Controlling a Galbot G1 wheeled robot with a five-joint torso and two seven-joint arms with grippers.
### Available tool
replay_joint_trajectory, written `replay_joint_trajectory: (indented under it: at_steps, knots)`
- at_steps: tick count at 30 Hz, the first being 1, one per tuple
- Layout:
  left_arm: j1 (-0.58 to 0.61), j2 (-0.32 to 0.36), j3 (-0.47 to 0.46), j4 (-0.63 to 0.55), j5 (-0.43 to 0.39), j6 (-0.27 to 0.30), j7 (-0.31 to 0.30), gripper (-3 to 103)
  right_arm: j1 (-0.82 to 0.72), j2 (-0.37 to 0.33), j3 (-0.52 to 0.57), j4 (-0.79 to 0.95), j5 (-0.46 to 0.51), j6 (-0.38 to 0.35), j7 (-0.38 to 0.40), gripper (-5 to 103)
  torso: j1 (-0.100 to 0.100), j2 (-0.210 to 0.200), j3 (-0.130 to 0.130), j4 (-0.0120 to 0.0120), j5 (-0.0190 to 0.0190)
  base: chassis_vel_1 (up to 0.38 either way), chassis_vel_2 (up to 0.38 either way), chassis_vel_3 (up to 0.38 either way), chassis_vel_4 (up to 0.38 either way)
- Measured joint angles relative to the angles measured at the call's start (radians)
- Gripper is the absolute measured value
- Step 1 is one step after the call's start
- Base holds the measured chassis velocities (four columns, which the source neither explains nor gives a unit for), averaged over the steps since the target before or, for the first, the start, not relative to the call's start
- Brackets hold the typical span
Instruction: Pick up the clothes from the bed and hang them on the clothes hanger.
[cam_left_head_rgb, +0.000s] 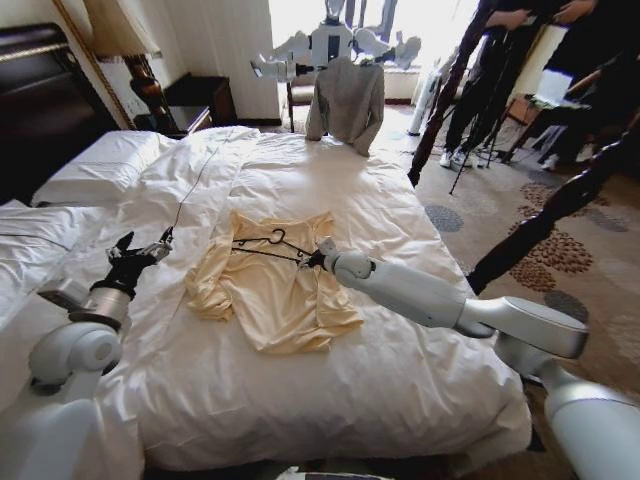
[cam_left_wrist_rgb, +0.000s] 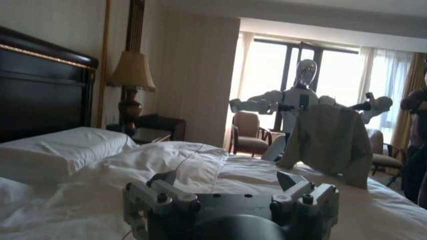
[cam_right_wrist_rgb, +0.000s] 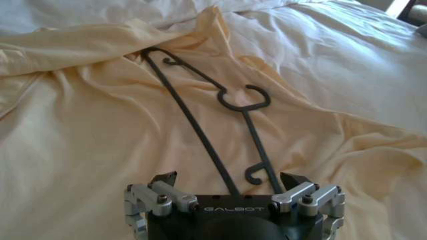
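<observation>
The clothes (cam_left_head_rgb: 270, 290), one pale yellow shirt, lie crumpled flat on the white bed (cam_left_head_rgb: 400, 200), near its middle. On the shirt's upper part lies the thin dark clothes hanger (cam_left_head_rgb: 268, 245), hook pointing away from me. My right gripper (cam_left_head_rgb: 313, 258) is at the hanger's right end. In the right wrist view that gripper (cam_right_wrist_rgb: 229, 180) is open, and the end of the hanger (cam_right_wrist_rgb: 220, 95) sits between its fingers (cam_right_wrist_rgb: 163, 180) on the shirt (cam_right_wrist_rgb: 100, 140). My left gripper (cam_left_head_rgb: 140, 252) hovers open over the bed left of the shirt; the left wrist view shows this gripper (cam_left_wrist_rgb: 227, 179) holding nothing.
A grey-beige garment (cam_left_head_rgb: 345, 100) hangs on a white robot figure (cam_left_head_rgb: 330, 45) beyond the bed's far edge. Pillows (cam_left_head_rgb: 100, 165) and a dark headboard (cam_left_head_rgb: 40, 100) are at the left, beside a lamp (cam_left_head_rgb: 125, 40). Dark poles (cam_left_head_rgb: 560, 205), tripods and people stand on the carpet to the right.
</observation>
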Motion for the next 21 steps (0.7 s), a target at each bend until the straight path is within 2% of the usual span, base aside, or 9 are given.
replay_joint_trajectory:
  at_steps: [6, 11, 21]
  knots:
    - [0.001, 0.005, -0.019, 0.015, -0.015, -0.009, 0.003, 100, 0.015, 0.072, -0.026, -0.085, -0.002, -0.019, -0.004, 100, 0.0, 0.0, 0.0, 0.0, -0.0001, 0.0, 0.0, 0.0, 0.0]
    - [0.008, 0.006, -0.024, 0.025, -0.017, -0.019, 0.009, 100, 0.023, 0.096, -0.029, -0.162, -0.031, -0.011, -0.041, 100, 0.0, 0.0, 0.0, -0.0003, -0.0001, 0.0, 0.0, 0.0, 0.0]
    - [0.005, -0.004, -0.015, 0.044, -0.017, -0.026, 0.017, 100, 0.032, 0.169, 0.012, -0.382, -0.135, 0.068, -0.131, 100, 0.0, 0.0, 0.0, -0.0004, 0.0001, 0.0, 0.0, 0.0, 0.0]
